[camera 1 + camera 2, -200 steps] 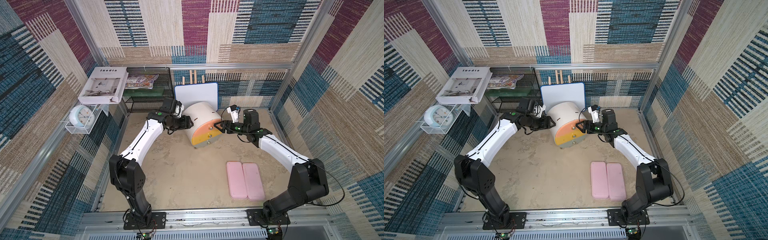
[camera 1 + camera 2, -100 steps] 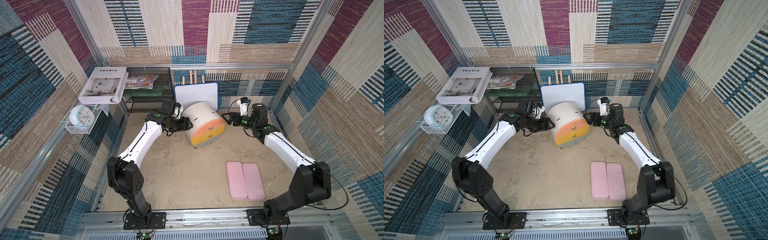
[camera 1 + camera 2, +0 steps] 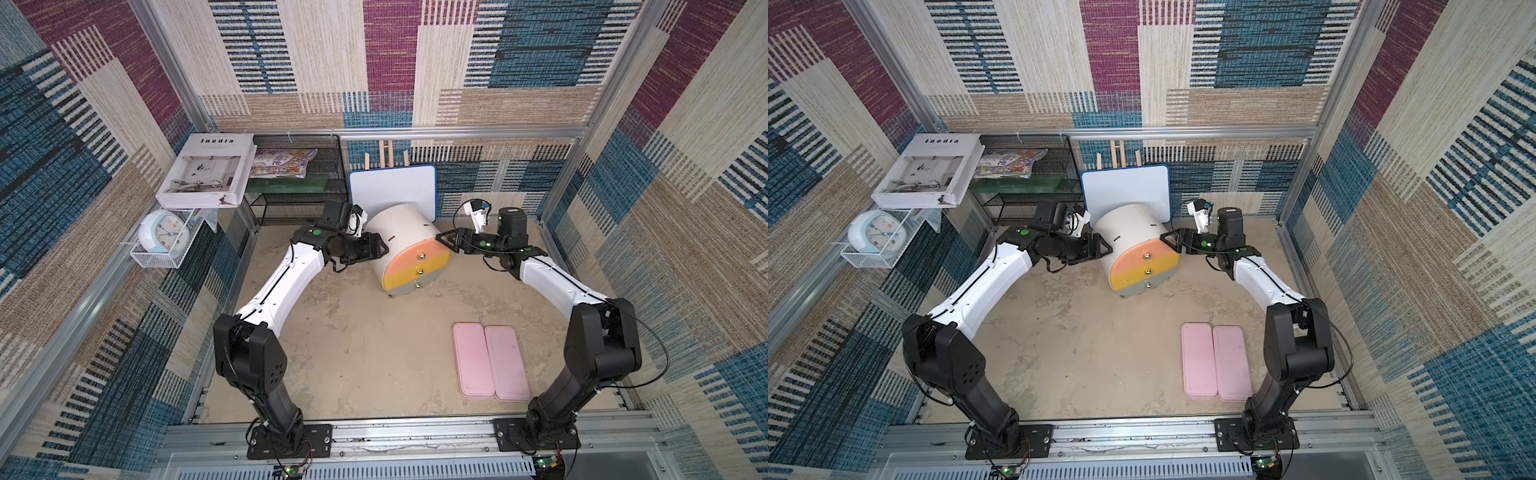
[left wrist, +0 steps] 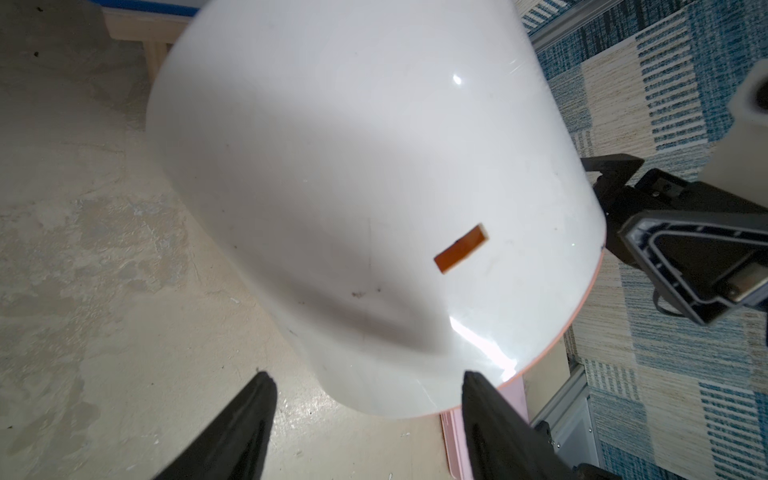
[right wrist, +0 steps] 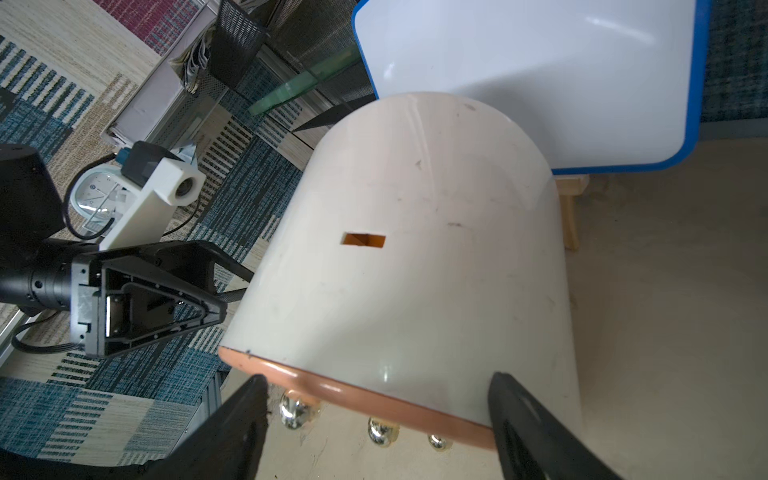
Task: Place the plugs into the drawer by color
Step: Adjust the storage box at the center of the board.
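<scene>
Counter (image 3: 353, 332) shows no plugs (likely all stowed), drawer (image 3: 415, 266) sits at back with every front shut, right fingers (image 5: 237, 428) now back in at its right side and spread, left fingers (image 4: 245, 424) open alongside.

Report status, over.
Left gripper open, right gripper open, flanking white round-topped three-drawer cabinet. All drawers shut. No plugs in view. Nothing blocking drawer fronts.

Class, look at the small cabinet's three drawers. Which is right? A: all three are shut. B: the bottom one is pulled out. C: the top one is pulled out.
A: in both top views the three fronts of the cabinet sit flush, none pulled out.
</scene>
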`<action>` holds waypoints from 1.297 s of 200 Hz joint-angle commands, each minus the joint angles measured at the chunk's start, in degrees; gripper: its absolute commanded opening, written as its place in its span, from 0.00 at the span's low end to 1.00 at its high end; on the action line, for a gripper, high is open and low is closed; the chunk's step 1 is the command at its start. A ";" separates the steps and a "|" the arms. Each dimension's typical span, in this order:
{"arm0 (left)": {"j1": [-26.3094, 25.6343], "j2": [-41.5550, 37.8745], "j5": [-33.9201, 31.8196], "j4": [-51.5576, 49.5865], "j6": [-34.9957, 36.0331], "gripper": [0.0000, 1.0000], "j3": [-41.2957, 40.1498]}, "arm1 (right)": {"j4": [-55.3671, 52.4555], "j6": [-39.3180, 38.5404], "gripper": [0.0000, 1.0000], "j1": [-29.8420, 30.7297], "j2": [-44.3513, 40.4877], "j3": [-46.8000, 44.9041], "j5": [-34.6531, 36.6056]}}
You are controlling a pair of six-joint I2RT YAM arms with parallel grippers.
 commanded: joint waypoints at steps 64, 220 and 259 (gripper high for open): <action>-0.24 0.40 3.29 2.40 -1.41 0.75 0.34 | 2.94 1.46 0.85 5.39 -2.99 -4.21 -1.81; -0.16 -1.92 -1.37 -0.57 1.73 0.75 1.53 | 0.19 0.42 0.85 9.63 -3.96 -4.95 2.66; -0.20 -5.39 -5.29 0.08 4.70 0.75 -1.27 | -8.09 -6.58 0.85 8.91 -7.06 -1.87 13.35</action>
